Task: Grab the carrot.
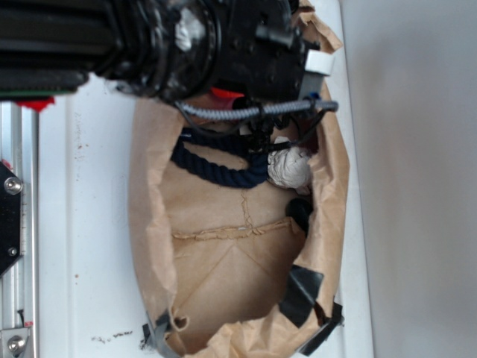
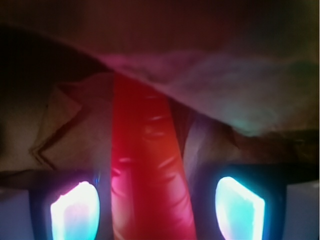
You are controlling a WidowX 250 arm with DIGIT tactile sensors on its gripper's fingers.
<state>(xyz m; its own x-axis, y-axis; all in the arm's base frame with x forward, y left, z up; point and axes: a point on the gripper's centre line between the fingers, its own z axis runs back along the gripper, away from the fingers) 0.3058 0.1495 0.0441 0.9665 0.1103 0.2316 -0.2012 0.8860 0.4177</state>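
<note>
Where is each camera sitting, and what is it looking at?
Exterior: sits high up, looking down into the brown paper bag on the white table; the black robot arm fills the top.
Wrist: sits on the end effector, looking between its two glowing fingertips at the carrot.
Shared: both show the bag's crumpled paper; a red-orange bit under the arm may be the carrot.

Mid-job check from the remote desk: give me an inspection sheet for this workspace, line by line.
Surface: white table, a few dark specks near the front edge.
Job's things: carrot lies lengthwise between the gripper fingers in the wrist view; only a red sliver shows in the exterior view.
Clutter: open brown paper bag with black tape patches; dark blue rope; white crumpled wad.
Gripper: gripper open, straddling the carrot; contact cannot be told.
Cables: grey ribbed cable across the bag mouth.
Surroundings: metal rail to one side, grey wall opposite.
</note>
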